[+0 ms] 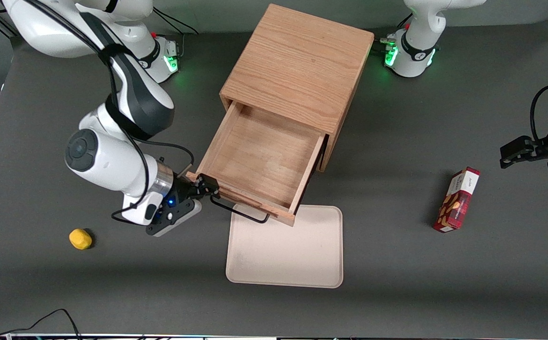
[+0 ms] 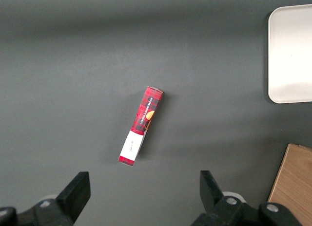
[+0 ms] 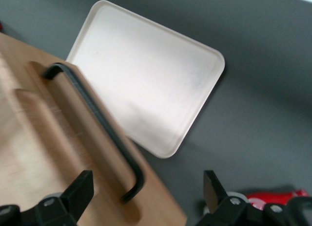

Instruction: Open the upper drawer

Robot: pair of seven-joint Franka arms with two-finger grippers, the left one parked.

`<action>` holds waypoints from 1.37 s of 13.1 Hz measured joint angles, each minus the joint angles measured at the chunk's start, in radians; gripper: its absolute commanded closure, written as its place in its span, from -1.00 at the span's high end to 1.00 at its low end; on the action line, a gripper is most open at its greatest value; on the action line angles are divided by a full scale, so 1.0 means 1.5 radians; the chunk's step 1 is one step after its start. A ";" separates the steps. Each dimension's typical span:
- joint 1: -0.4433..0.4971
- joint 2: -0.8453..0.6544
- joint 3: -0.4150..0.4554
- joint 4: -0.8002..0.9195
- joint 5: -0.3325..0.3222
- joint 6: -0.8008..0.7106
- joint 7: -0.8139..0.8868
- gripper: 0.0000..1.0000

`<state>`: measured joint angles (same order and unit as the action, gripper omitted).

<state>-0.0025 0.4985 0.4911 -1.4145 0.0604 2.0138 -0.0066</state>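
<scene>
Upper drawer (image 1: pixel 260 160) handle between spread jaws

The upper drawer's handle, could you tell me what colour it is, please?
Black, on the upper drawer; its handle shows best in the right wrist view, by the open gripper.

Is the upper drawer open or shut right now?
Open: the upper drawer sticks out of the cabinet, bare inside, with the gripper at its handle.

Hand (image 1: pixel 206 189) open beside upper drawer (image 1: pixel 260 163) handle; tray (image 1: pixel 285 248) just below.
</scene>
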 measured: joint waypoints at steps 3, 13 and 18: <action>-0.028 -0.044 0.000 0.059 0.024 -0.116 0.050 1.00; -0.102 -0.370 -0.204 -0.083 -0.040 -0.232 0.103 1.00; -0.102 -0.382 -0.243 -0.094 -0.040 -0.230 0.088 1.00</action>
